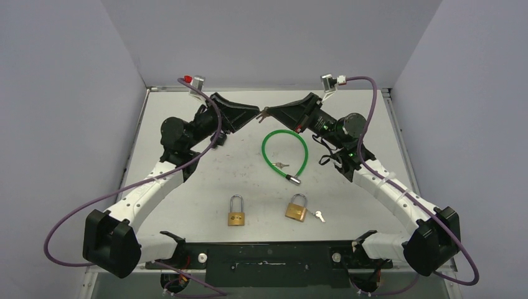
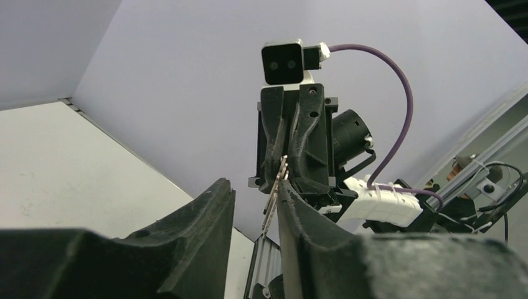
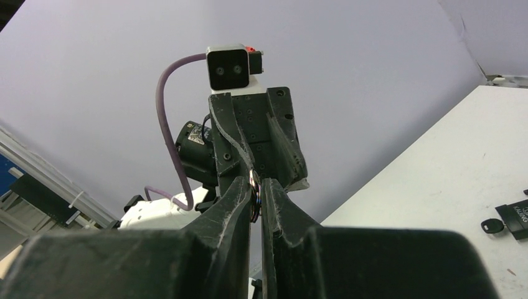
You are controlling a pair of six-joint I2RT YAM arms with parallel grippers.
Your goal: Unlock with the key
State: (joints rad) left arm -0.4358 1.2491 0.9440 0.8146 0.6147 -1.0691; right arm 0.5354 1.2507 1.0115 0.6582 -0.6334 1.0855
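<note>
- Key (image 1: pixel 264 114) hangs in the air at far centre, above the table (image 1: pixel 187 187).
- Right gripper (image 1: pixel 269 113) reaches in from the right and is clamped on the key's head.
- Left gripper (image 1: pixel 256 114) comes from the left. Its jaws are narrow around the blade, with a gap visible on one side in the left wrist view.
- Green cable lock (image 1: pixel 263 151) lies looped at mid-table, with a small key (image 1: pixel 280 166) inside the loop.
- Left padlock (image 1: pixel 236 217) lies near centre, shackle pointing to the far side.
- Right padlock (image 1: pixel 296 210) lies just right of it.
- A spare key (image 1: pixel 319 215) lies beside the right padlock.
</note>
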